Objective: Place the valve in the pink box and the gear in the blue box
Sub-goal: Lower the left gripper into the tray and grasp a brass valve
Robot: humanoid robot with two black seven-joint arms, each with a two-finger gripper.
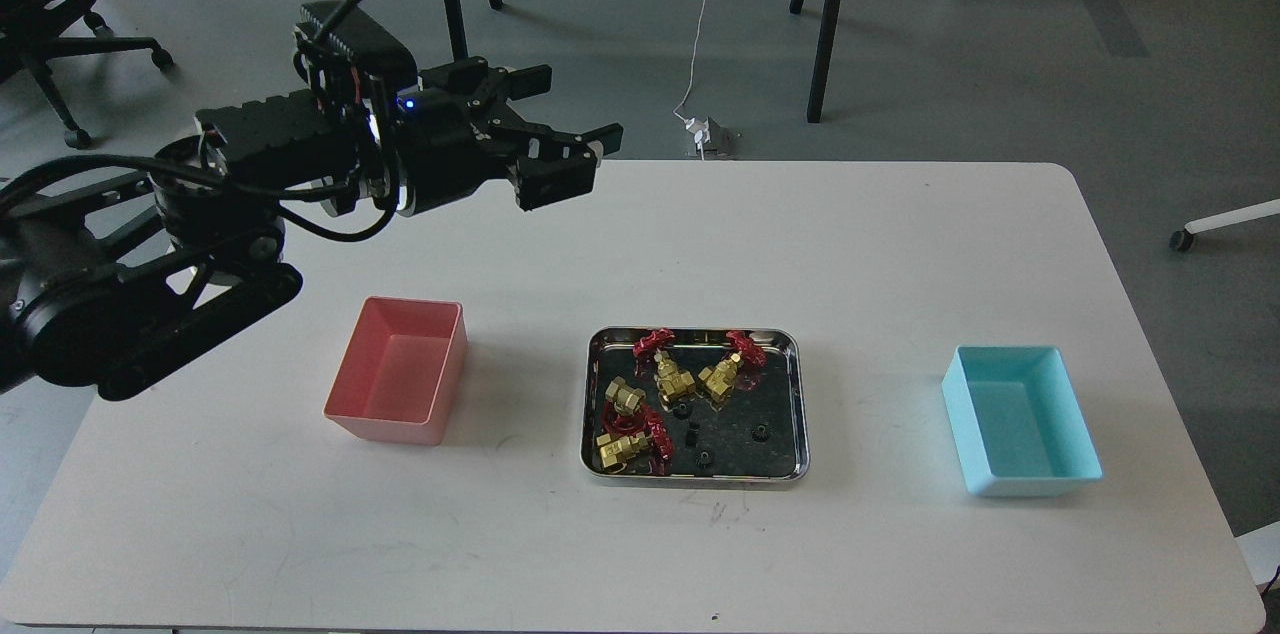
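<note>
**Both boxes empty, sorting not yet begun**

Nothing is sorted so far. The pink box (398, 372), left of centre in the frame, shows only its bare floor, and the blue box (1021, 419) at the right is equally bare. All the parts sit in the steel tray (795, 394) at lower centre: four brass valves with red handwheels, one of them, the valve (722, 369), near the tray's upper right, and several tiny black gears, one gear (703, 457) close to the tray's bottom edge.

The left gripper (560, 129) hangs in the upper left of the frame, above the table's far edge, its fingers spread wide with nothing between them. It is well apart from the tray (which lies lower and to the right of it) and nearer the pink box than the blue. The right arm is out of view. Every valve and gear is left to move.
</note>
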